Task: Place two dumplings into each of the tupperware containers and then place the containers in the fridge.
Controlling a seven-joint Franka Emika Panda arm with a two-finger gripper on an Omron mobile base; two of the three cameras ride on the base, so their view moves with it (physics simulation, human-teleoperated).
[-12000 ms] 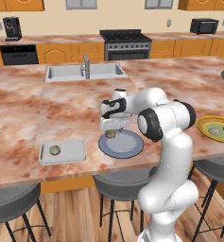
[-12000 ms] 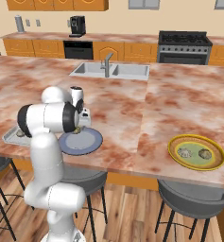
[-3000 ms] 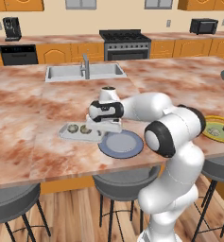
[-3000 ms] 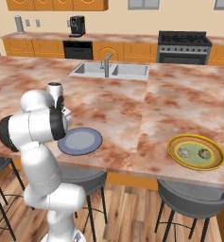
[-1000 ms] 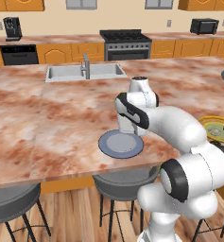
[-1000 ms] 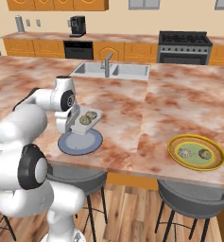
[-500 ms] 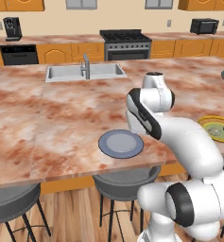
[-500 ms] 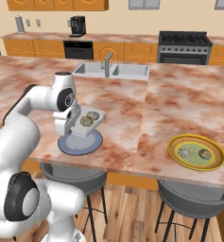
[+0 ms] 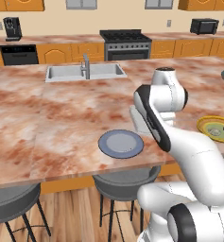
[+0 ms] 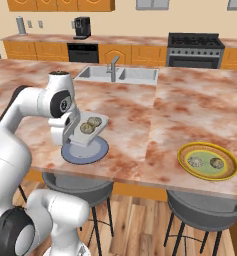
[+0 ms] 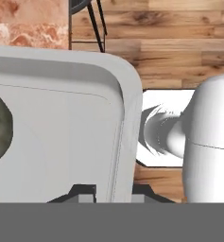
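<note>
The gripper (image 10: 72, 131) was clamped on the rim of the pale tub (image 10: 88, 129), holding it tilted above the blue-grey plate (image 10: 85, 150). Two dumplings (image 10: 90, 125) sat in the tub just right of the fingers, so the first container looked filled and on its way. Well to the right, the yellow-rimmed plate (image 10: 208, 161) carried two more dumplings (image 10: 204, 162). Judging by this, the second tub and both trips to the fridge remained.

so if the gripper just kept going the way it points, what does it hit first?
The gripper, shut on the pale grey container, points down past the counter edge. Beyond the rim, the hand view shows the robot's own white body, then wood floor. Depth is unclear.
</note>
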